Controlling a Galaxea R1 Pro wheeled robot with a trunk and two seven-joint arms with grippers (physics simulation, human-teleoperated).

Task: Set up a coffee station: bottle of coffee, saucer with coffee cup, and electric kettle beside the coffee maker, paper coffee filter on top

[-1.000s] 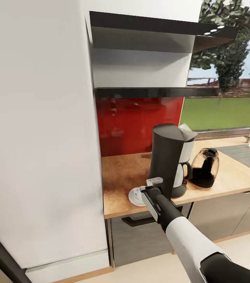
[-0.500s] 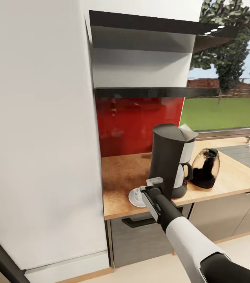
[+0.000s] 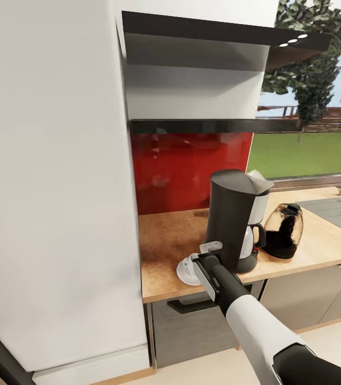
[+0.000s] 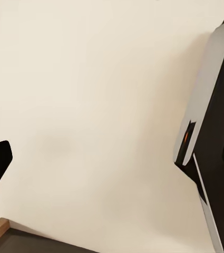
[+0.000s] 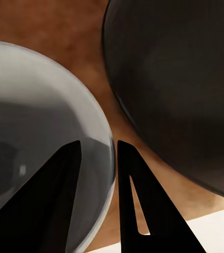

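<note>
Saucer rim is clamped between the right gripper fingers beside the coffee maker. Dark contents are seen inside the coffee bottle. Left gripper state cannot be told.

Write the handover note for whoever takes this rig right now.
Right pincer: fingers astride the rim of the round white saucer, at the wooden countertop's front edge beside the black coffee maker.
Left pincer: state unreadable.
Done: white paper filter on the maker; dark coffee bottle beside it.
Left: release the saucer, add cup and kettle.
</note>
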